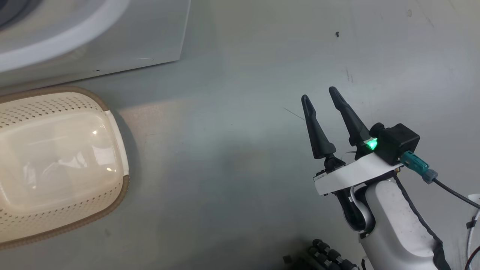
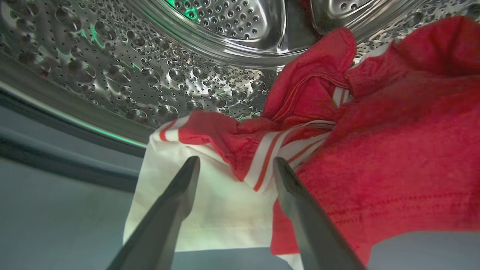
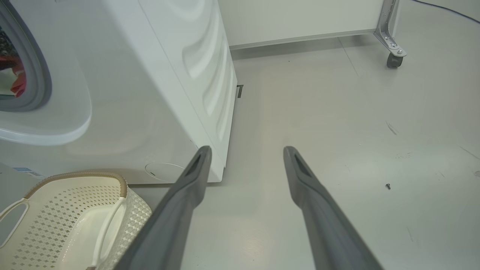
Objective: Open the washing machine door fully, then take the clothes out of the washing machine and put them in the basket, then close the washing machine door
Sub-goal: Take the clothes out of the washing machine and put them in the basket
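In the left wrist view my left gripper (image 2: 237,160) is open inside the washing machine's perforated steel drum (image 2: 131,75). Its two fingers straddle the striped edge of the clothes (image 2: 393,150), a red jersey with white fabric (image 2: 210,210) draped over the drum lip. The head view shows my right gripper (image 1: 318,93) open and empty above the floor, right of the cream basket (image 1: 45,105). The washing machine (image 1: 131,37) stands behind the basket. In the right wrist view, the right gripper (image 3: 247,149) points past the machine (image 3: 150,93), with the basket (image 3: 75,175) at lower left and clothes (image 3: 17,80) in the opening. The washing machine door is out of view.
Grey floor stretches to the right of the machine. A small dark screw (image 3: 388,185) lies on it, also seen in the head view as a speck (image 1: 337,34). A metal leg with a caster (image 3: 392,56) stands at the far right by a white panel.
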Motion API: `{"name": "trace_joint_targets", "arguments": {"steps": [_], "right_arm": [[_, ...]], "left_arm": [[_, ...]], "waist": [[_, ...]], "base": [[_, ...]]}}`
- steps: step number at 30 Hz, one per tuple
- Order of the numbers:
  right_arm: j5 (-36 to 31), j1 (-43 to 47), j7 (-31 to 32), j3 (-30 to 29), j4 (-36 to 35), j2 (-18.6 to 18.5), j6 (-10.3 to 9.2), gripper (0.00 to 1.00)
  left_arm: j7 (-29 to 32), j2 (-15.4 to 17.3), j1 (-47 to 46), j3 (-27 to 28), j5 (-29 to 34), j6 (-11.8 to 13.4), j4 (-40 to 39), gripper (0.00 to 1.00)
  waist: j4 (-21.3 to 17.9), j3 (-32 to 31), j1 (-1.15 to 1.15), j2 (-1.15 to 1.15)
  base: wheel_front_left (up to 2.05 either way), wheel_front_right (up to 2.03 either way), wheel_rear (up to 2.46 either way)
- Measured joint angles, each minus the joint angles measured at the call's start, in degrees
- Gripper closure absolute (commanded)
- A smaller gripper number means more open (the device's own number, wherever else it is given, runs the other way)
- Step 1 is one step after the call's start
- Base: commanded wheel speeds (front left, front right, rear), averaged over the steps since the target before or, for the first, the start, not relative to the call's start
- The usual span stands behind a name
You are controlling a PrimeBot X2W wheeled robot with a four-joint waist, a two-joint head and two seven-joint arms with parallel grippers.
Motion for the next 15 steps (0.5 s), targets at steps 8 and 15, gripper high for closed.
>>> {"name": "trace_joint_targets", "arguments": {"steps": [8, 15], "right_arm": [[0.6, -0.5, 0.0, 0.9, -0.2, 0.0, -0.92, 0.00], [0.7, -0.7, 0.0, 1.5, -0.7, 0.0, -1.42, 0.00]], "left_arm": [[2.5, 0.2, -4.8, 1.7, -0.8, 1.5, 4.4, 0.00], [3.9, 1.5, -7.4, 0.4, 2.0, 1.8, 7.1, 0.00]], "waist": [[-1.1, 1.3, 0.00, 0.00], [-1.8, 2.4, 0.00, 0.00]], "base": [[0.00, 0.00, 0.00], [0.00, 0.00, 0.00]]}}
